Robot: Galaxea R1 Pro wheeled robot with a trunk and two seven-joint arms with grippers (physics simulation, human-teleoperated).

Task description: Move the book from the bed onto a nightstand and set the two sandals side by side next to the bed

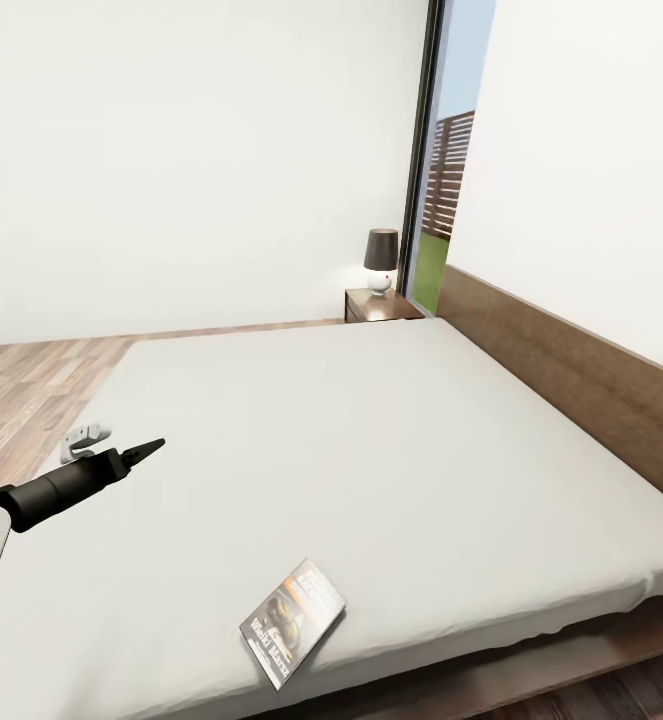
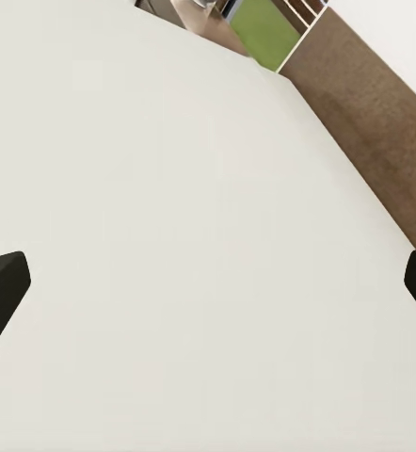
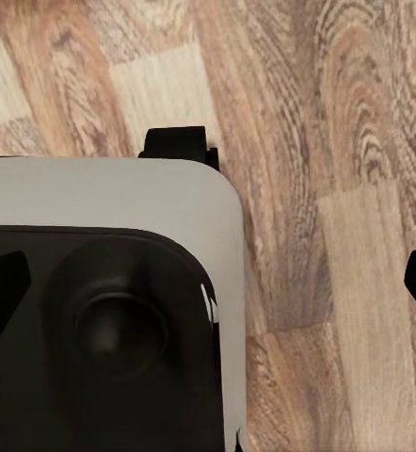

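Bedroom: white walls, wood-plank floor [image 1: 21, 385], a tall window [image 1: 449, 190] past the far corner of the bed [image 1: 371, 430].
Left pincer [image 1: 141, 452]: I have it hanging over the near-left part of the grey mattress, carrying nothing. Its wrist view shows a dark fingertip [image 2: 1, 287] at each edge with bare mattress between, so the jaws stand wide apart.
Right pincer [image 3: 208, 273]: its camera looks down at the floor planks and my own grey-and-black base [image 3: 104, 311]; tips at either edge, spread apart, nothing between them.
Book [image 1: 293, 622]: lying flat by the near long edge of the mattress, cover up, well apart from the left pincer and to its right.
Nightstand [image 1: 381, 304]: by the headboard [image 1: 571, 375] at the far corner, a lit lamp [image 1: 380, 260] on top.
Sandals: I cannot place them.
Small white object [image 1: 83, 436]: part of my left arm, the camera mount at its wrist.
Step in hand: I judge this the approach to the book, not yet grasped.
Next move: swing the left pincer right and toward the near edge, drop low, and close on the thin book at its edge.
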